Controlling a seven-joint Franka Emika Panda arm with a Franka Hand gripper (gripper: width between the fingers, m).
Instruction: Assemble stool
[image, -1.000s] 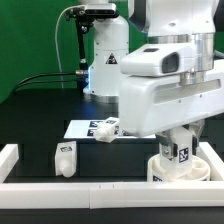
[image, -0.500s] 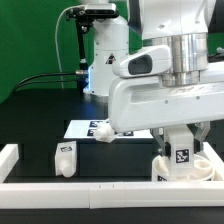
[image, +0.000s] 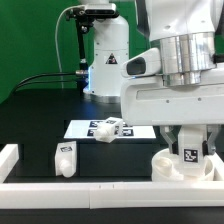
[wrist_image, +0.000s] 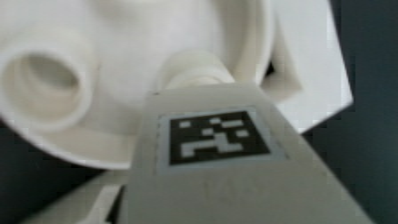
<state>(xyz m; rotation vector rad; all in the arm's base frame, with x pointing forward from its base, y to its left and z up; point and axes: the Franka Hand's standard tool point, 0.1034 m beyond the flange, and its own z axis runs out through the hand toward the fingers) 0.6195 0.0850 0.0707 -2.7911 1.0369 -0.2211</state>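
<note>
Black surface (image: 30, 120), green backdrop behind. Tool (image: 190, 146) is clenched on a tagged leg (wrist_image: 214, 140), held upright with its long axis pointing straight down at the seat (image: 166, 166) directly beneath. Its tip meets the seat just beside an empty socket (wrist_image: 59, 80); whether it is fully home I cannot tell. Toward the exterior view's left of the seat, a second leg (image: 108, 127) lies on the marker board (image: 78, 128), and a third leg (image: 65, 158) stands well apart.

In the exterior view, my arm's white housing (image: 175, 100) hides the marker board (image: 80, 128) at its 3 o'clock end. The tagged leg (image: 187, 152) and the front rail (image: 100, 192) cover parts of the seat (image: 165, 166). My fingers (image: 207, 142) show on either side of that leg, gripping it. The wrist view is blurred, its edges cropping leg and seat.
</note>
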